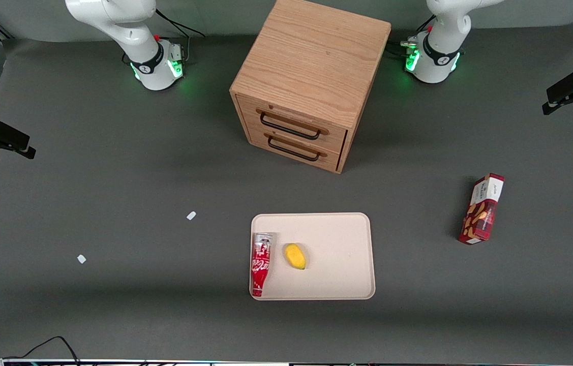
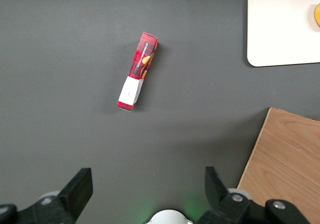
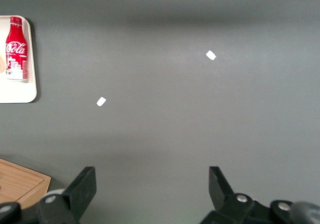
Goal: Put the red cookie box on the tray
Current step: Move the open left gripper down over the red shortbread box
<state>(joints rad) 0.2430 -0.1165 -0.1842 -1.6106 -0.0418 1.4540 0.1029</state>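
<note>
The red cookie box (image 1: 482, 209) lies flat on the grey table toward the working arm's end, well apart from the tray; in the left wrist view (image 2: 137, 71) its white end panel points toward the gripper. The cream tray (image 1: 342, 284) sits near the front camera, in front of the drawer cabinet; a corner of it shows in the left wrist view (image 2: 280, 33). My left gripper (image 2: 147, 185) is open and empty, high above the table near its arm's base, with the box well clear of its fingers. It is at the right edge of the front view.
A red-and-white soda bottle (image 1: 261, 264) and a yellow fruit (image 1: 295, 256) lie on the tray. A wooden two-drawer cabinet (image 1: 311, 81) stands mid-table, its edge near the gripper (image 2: 290, 164). Two white scraps (image 1: 191, 215) lie toward the parked arm's end.
</note>
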